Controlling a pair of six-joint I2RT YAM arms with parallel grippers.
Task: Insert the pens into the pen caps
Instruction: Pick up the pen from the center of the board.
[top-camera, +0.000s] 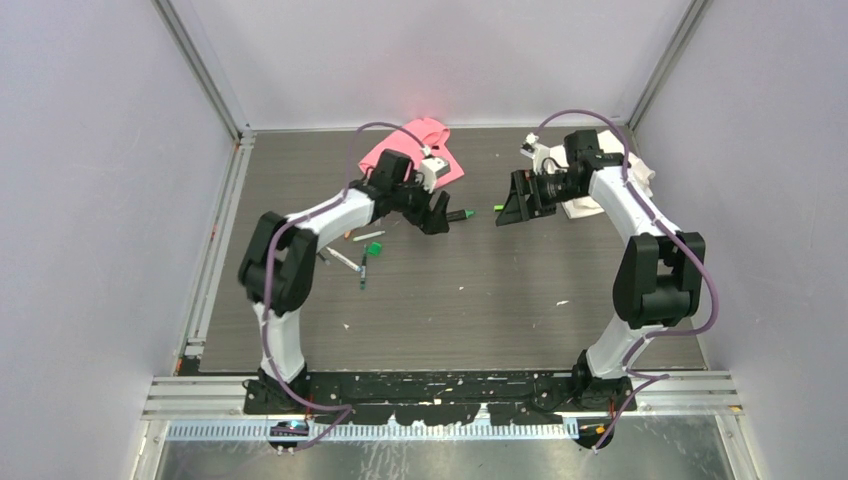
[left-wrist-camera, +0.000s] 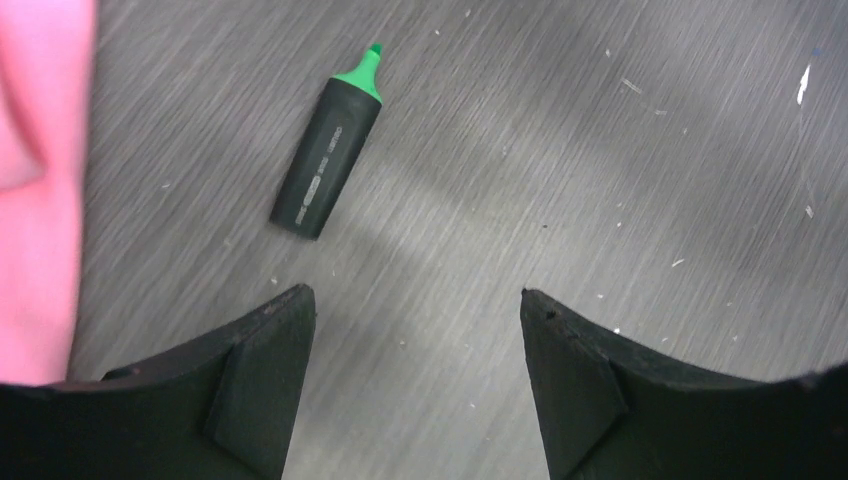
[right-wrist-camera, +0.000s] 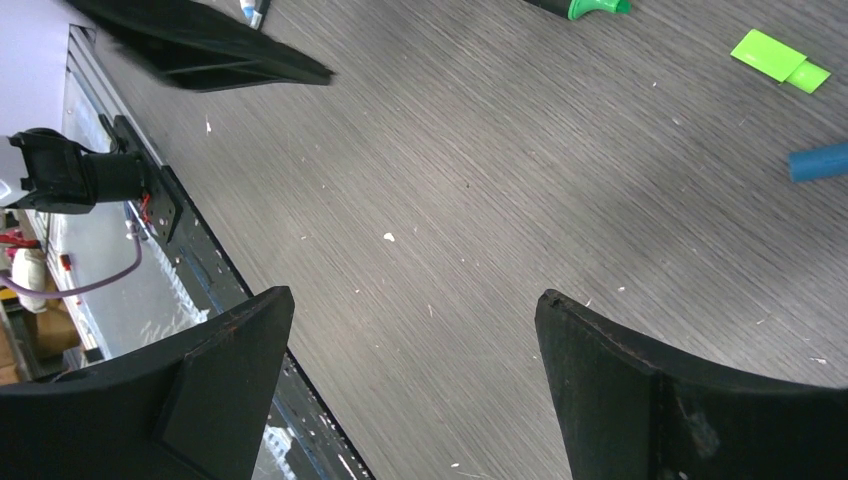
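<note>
A stubby black highlighter (left-wrist-camera: 325, 160) with a bare green tip lies flat on the table, ahead and left of my left gripper (left-wrist-camera: 418, 300), which hovers open and empty. From above, the highlighter (top-camera: 458, 214) lies just past the left gripper (top-camera: 440, 218). A bright green cap (top-camera: 498, 208) lies between it and my right gripper (top-camera: 515, 205). The right gripper (right-wrist-camera: 412, 298) is open with nothing between its fingers. The green cap (right-wrist-camera: 778, 58) and a blue piece (right-wrist-camera: 820, 160), cut off by the frame edge, lie beyond it. More pens (top-camera: 345, 258) and a second green cap (top-camera: 375, 248) lie near the left arm.
A pink cloth (top-camera: 415, 150) lies behind the left arm and fills the left edge of its wrist view (left-wrist-camera: 35, 200). A white cloth (top-camera: 600, 195) sits under the right arm at the back. White specks dot the table (top-camera: 480, 310). Walls close off three sides.
</note>
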